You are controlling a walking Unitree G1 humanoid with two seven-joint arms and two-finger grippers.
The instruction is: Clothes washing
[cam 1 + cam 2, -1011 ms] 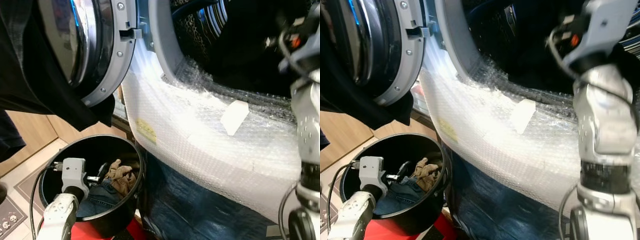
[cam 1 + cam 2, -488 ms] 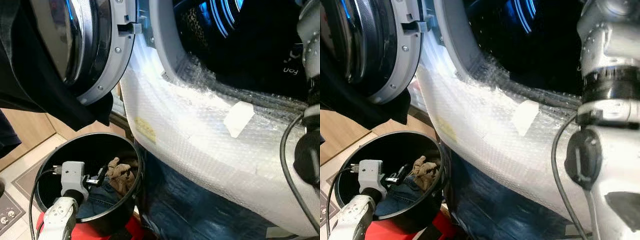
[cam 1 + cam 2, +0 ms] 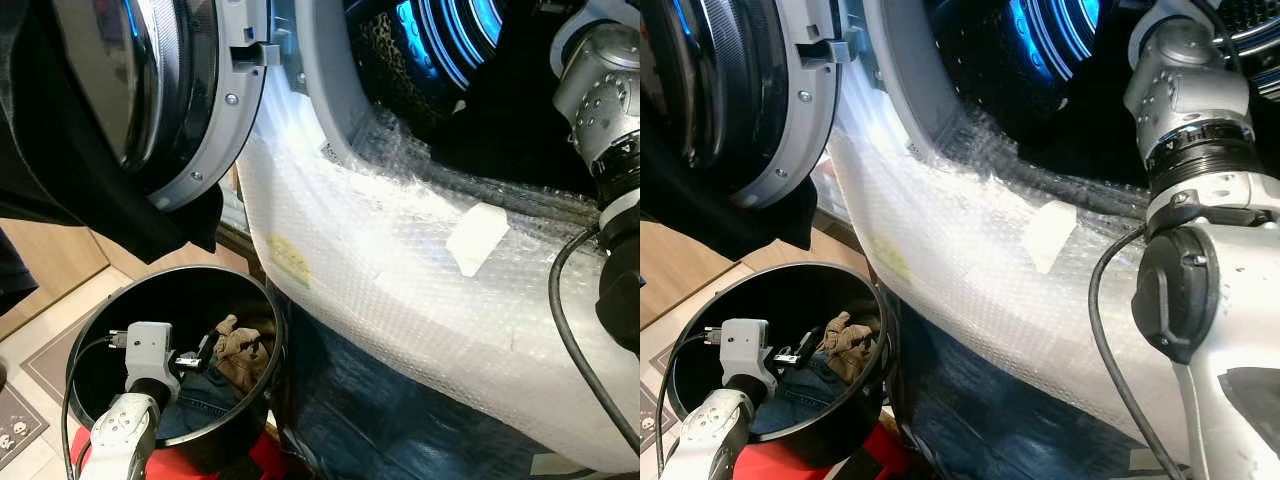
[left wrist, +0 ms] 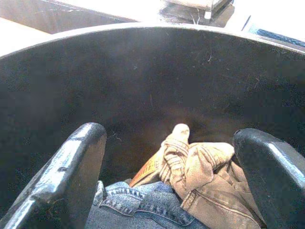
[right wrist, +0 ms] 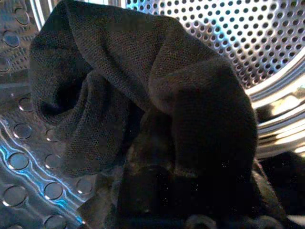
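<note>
My right arm (image 3: 1185,110) reaches into the washer drum (image 3: 440,40), and the right wrist view shows a dark mesh garment (image 5: 143,90) draped over my right jaws, against the perforated drum wall (image 5: 248,38); the cloth hides the jaws, so I cannot tell whether they are pinching it or spread. My left gripper (image 4: 171,176) hangs inside the black bucket (image 3: 100,320) on the floor below the open washer door (image 3: 190,100), jaws spread wide, fingers (image 4: 66,176) on either side of but above a tan garment (image 4: 205,171) and blue jeans (image 4: 138,210), touching neither. So remaining laundry is in the bucket, one item at the drum. A black cloth (image 3: 70,160) hangs over the door. The washer front is wrapped in bubble wrap (image 3: 400,270). Risks, as I judge: the mesh may cling to my right jaws and drag back out when I withdraw, since it is draped over rather than dropped; the arm cable (image 3: 1110,330) could catch on the drum lip; the left jaws could close on only the tan piece or scrape the bucket wall; the draped black cloth could slide off the door.
</note>
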